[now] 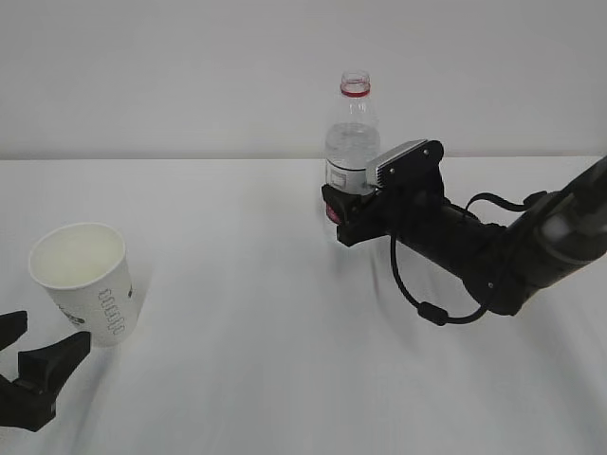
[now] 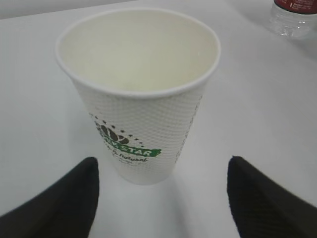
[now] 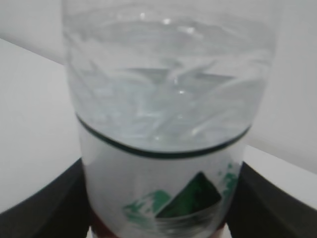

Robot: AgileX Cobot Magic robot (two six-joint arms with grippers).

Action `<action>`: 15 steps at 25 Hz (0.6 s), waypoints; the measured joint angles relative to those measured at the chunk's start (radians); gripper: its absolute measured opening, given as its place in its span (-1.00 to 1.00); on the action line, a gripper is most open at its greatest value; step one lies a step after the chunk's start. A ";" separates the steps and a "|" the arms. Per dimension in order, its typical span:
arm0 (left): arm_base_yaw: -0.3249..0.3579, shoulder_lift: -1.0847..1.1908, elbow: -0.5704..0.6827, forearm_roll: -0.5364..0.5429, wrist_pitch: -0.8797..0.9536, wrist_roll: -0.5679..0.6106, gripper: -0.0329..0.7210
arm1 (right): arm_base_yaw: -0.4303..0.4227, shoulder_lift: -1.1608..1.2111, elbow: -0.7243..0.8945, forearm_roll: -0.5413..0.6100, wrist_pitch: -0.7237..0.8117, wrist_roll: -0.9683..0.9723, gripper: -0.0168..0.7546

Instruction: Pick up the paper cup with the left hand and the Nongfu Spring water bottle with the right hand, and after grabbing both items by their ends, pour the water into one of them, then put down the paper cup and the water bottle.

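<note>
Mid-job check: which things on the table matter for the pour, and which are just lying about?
For the job:
- paper cup, upright, empty, ahead of the open left gripper
- water bottle, uncapped, between the fingers of the right gripper
- water inside the bottle

Lying about:
- nothing; only the white table shows otherwise

One paper cup [image 1: 83, 280], one water bottle [image 1: 352, 142], and two grippers, left [image 1: 28, 374] and right [image 1: 353, 213], on one table [image 1: 247, 379].
</note>
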 joint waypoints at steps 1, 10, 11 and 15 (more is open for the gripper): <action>0.000 0.000 0.000 0.000 0.000 0.000 0.65 | 0.000 0.001 -0.005 0.001 0.005 0.000 0.46; 0.000 0.000 0.000 0.000 0.000 0.000 0.65 | 0.000 0.016 -0.012 -0.002 -0.009 0.002 0.42; 0.000 0.000 0.000 0.000 0.000 0.000 0.65 | 0.000 0.016 -0.012 -0.005 -0.010 0.002 0.40; 0.000 0.000 0.000 0.000 0.000 0.000 0.65 | 0.000 0.016 -0.012 -0.020 -0.010 0.002 0.26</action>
